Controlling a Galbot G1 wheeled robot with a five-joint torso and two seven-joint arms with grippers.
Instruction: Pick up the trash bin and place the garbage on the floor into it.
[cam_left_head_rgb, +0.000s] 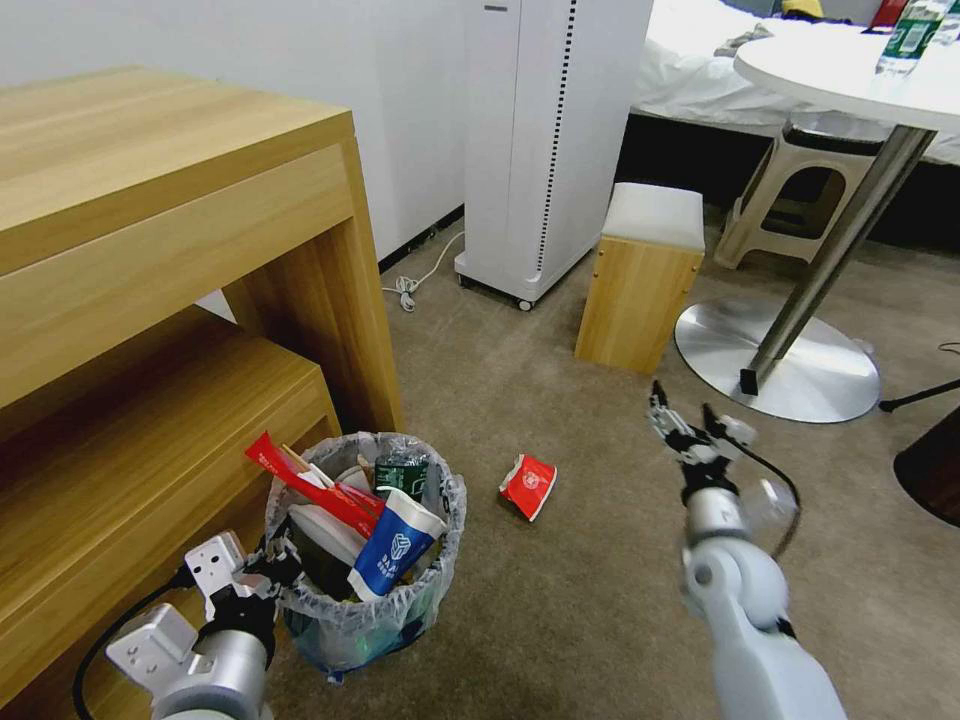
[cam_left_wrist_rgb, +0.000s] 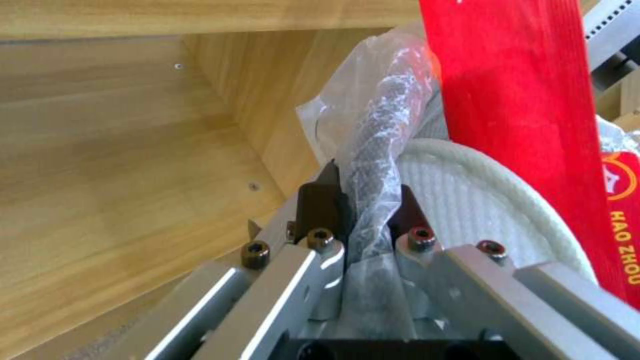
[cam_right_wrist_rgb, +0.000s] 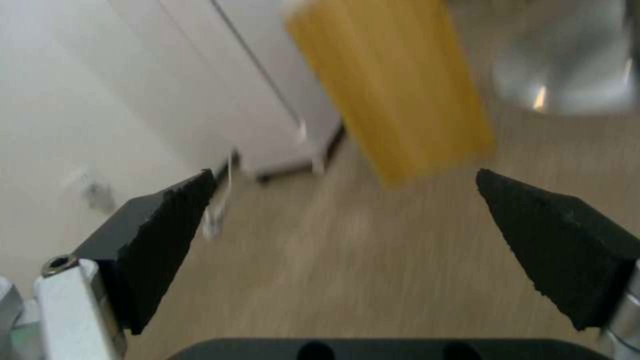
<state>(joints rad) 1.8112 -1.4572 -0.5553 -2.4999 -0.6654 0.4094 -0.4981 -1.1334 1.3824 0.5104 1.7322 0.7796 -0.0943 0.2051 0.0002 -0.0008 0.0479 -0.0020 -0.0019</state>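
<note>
The trash bin (cam_left_head_rgb: 350, 600), lined with a crinkly clear bag, stands on the floor (cam_left_head_rgb: 560, 600) beside the wooden furniture. Inside it are a blue paper cup (cam_left_head_rgb: 392, 555), a long red wrapper (cam_left_head_rgb: 315, 487), a white slipper (cam_left_head_rgb: 325, 535) and a dark green item. My left gripper (cam_left_head_rgb: 272, 572) is shut on the bin's near-left rim; the left wrist view shows the bagged rim (cam_left_wrist_rgb: 373, 165) pinched between the jaws, with the slipper (cam_left_wrist_rgb: 487, 210) and red wrapper (cam_left_wrist_rgb: 520, 115) behind. A red crumpled wrapper (cam_left_head_rgb: 528, 485) lies on the carpet right of the bin. My right gripper (cam_left_head_rgb: 690, 415) hangs open above the carpet, right of that wrapper.
A wooden desk with a lower shelf (cam_left_head_rgb: 150, 300) fills the left. Behind stand a white appliance on wheels (cam_left_head_rgb: 545, 140) with a cord, a small wooden stool (cam_left_head_rgb: 640, 275), a plastic stool (cam_left_head_rgb: 800, 190) and a round table's metal base (cam_left_head_rgb: 780, 365).
</note>
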